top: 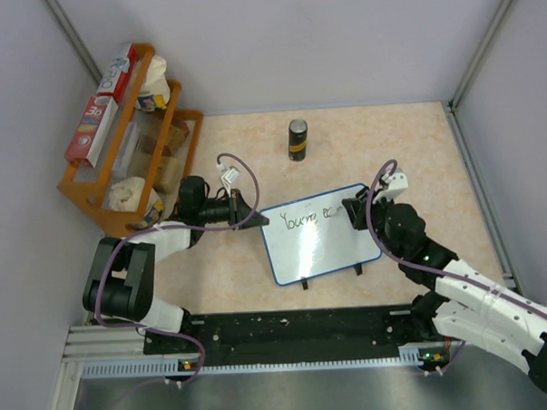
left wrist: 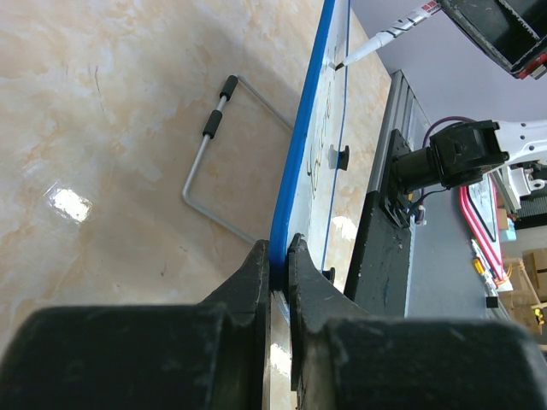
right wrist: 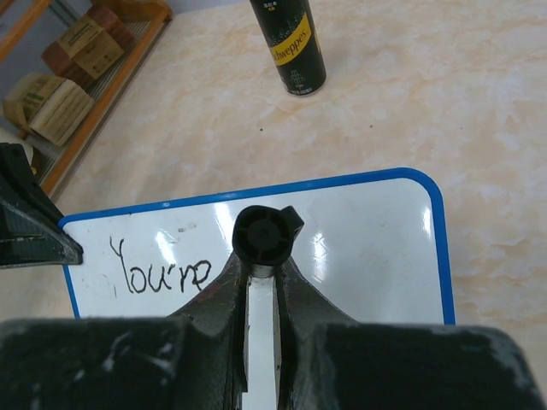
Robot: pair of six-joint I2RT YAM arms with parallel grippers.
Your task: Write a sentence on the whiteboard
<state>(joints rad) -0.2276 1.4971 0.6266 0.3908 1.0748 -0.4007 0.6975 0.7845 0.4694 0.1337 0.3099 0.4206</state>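
The whiteboard (top: 323, 254), white with a thin blue rim, lies slightly tilted in the middle of the table. My left gripper (top: 254, 218) is shut on its left blue rim (left wrist: 279, 256). My right gripper (top: 357, 210) is shut on a white marker with a black end cap (right wrist: 261, 237), and the marker's tip touches the board's upper right part (left wrist: 342, 64). The sentence (right wrist: 162, 272) is one short line of dark writing, roughly "You're", with a further letter or two in the top view (top: 303, 215). The marker hides the newest strokes in the right wrist view.
A black and yellow can (top: 297, 139) stands beyond the board. A wooden rack (top: 99, 196) with boxes and bags fills the left side. The board's wire stand (left wrist: 214, 171) rests on the table behind it. A black rail (top: 288, 327) runs along the near edge.
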